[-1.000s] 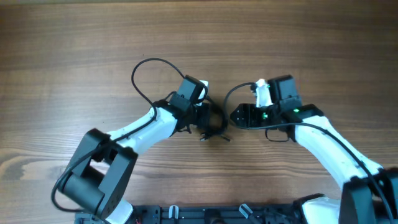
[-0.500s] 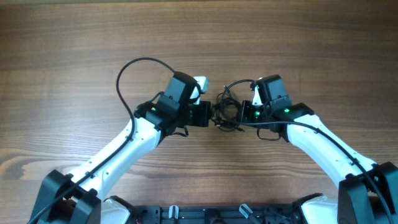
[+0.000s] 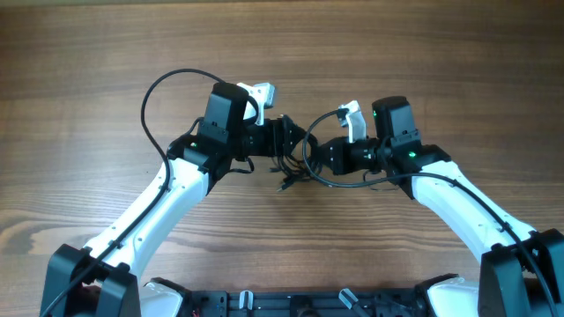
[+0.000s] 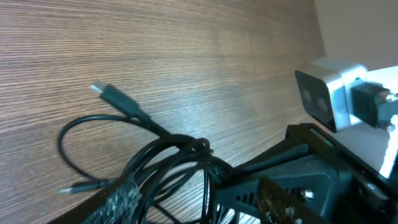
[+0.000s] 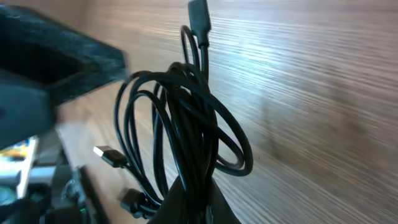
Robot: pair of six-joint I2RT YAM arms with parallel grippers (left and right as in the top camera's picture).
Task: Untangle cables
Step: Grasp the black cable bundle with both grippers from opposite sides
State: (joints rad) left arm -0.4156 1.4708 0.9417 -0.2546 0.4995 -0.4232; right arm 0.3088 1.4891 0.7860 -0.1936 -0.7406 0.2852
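Tangled cables (image 3: pixel 304 160) at bench (image 3: pixel 88 53) centre, apparently lifted. Left tool (image 3: pixel 286 145) opens at bundle from 9 o'clock, right tool (image 3: pixel 324 157) clamps it from 3 o'clock. Risk: right tool pinches several strands, so pulling tightens tangle; dangling plug (image 4: pixel 109 94) may snag.

text: none legible — no labels, brands, numbers or signs readable | views: overhead, left wrist, right wrist
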